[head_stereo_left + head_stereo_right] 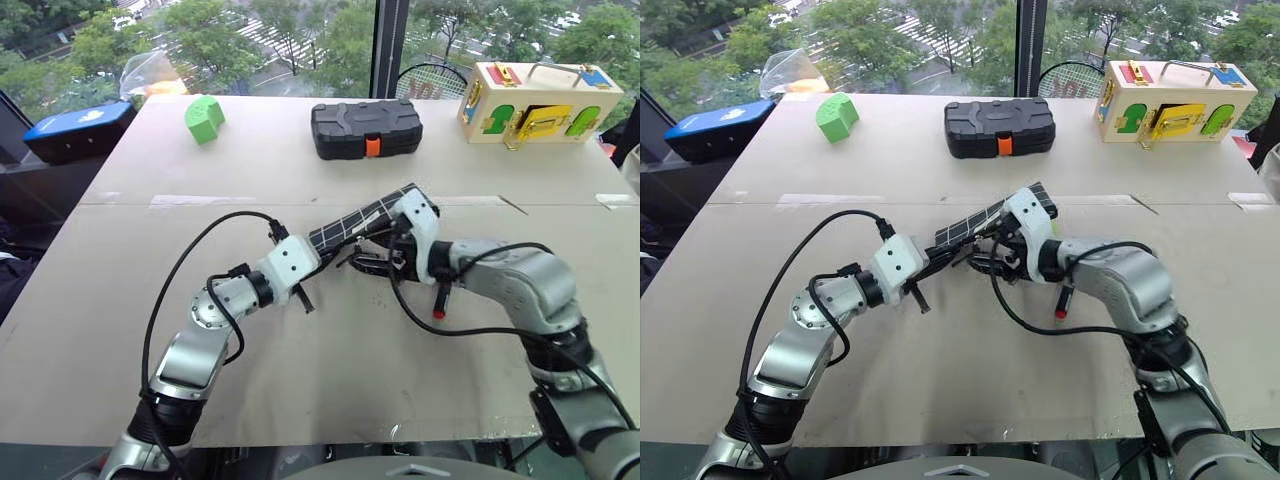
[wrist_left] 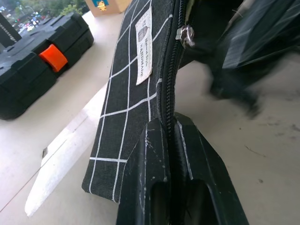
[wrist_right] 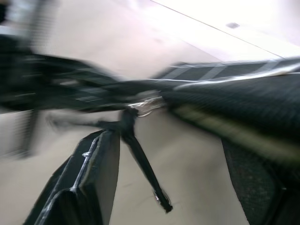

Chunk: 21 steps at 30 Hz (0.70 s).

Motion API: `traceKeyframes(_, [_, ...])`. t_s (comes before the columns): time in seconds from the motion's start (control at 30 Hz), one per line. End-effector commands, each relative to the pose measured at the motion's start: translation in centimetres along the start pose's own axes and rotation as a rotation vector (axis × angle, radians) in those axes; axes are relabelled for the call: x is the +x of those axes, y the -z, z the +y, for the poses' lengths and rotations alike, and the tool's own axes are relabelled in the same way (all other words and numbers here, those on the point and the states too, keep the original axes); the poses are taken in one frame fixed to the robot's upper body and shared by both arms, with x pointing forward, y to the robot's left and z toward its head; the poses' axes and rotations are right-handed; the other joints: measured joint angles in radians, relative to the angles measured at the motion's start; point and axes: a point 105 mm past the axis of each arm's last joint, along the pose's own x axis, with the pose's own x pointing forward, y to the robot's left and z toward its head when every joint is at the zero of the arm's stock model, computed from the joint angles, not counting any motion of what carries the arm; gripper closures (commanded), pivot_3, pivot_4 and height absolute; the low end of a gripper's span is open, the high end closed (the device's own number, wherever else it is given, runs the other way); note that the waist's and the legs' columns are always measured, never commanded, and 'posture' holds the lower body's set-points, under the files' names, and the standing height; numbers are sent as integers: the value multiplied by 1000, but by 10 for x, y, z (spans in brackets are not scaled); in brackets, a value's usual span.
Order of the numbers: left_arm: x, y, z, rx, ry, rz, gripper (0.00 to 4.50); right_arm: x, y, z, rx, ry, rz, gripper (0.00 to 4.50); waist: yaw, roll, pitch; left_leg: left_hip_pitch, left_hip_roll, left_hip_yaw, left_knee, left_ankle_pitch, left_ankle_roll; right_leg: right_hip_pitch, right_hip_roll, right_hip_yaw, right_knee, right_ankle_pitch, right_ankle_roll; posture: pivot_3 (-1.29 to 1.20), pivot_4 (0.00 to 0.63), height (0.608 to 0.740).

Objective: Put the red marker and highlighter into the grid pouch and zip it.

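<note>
— Two grippers, one pouch (image 1: 360, 222): why hold it above the table (image 1: 300, 380)?
— Left gripper (image 2: 171, 136) pinches its end as anchor; right gripper (image 3: 164, 154), fingers spread, is at the zipper.

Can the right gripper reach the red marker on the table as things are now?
Probably yes. The red marker lies uncovered on the table just beneath the right forearm, and the right gripper looks open beside the grid pouch.
</note>
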Motion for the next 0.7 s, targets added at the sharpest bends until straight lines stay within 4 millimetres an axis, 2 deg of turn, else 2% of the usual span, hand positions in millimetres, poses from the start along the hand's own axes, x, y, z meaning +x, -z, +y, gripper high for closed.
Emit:
traceKeyframes(0.03, [-2,-10,8,18,-24,-35,4500,-25,-20,13,-47,-29,-97,1698,0,0,0,0,0,0,0,0,0,0,0,0,0,0,0,0,150,740])
traceKeyframes(0.13, [-1,-10,9,18,-26,-33,4500,-40,-23,7,-30,50,-134,2729,1,0,0,0,0,0,0,0,0,0,0,0,0,0,0,0,150,740])
traceKeyframes(0.23, [0,-10,9,17,-25,-35,4500,-44,-25,-2,-5,133,-151,4333,-2,0,0,0,0,0,0,0,0,0,0,0,0,0,0,0,150,740])
traceKeyframes(0.3, [0,-11,8,18,-21,-38,4500,-43,-25,-9,5,191,-138,4423,-2,0,0,1,0,0,0,0,0,0,0,1,0,0,0,0,150,740])
traceKeyframes(0.43, [1,-14,7,21,-15,-47,4500,-35,-11,-22,0,291,-41,4423,0,0,0,1,0,0,0,0,0,0,0,1,0,0,0,0,150,740])
traceKeyframes(0.57, [2,-16,4,39,-1,-52,4500,-29,-10,-32,-13,347,-14,4423,-1,0,0,1,0,1,0,0,0,0,1,0,0,0,0,0,150,740])
traceKeyframes(0.7, [5,-18,2,43,8,-55,4500,-11,-6,-32,-238,357,83,4423,-2,0,0,1,0,1,0,0,0,0,1,0,0,0,0,0,150,740])
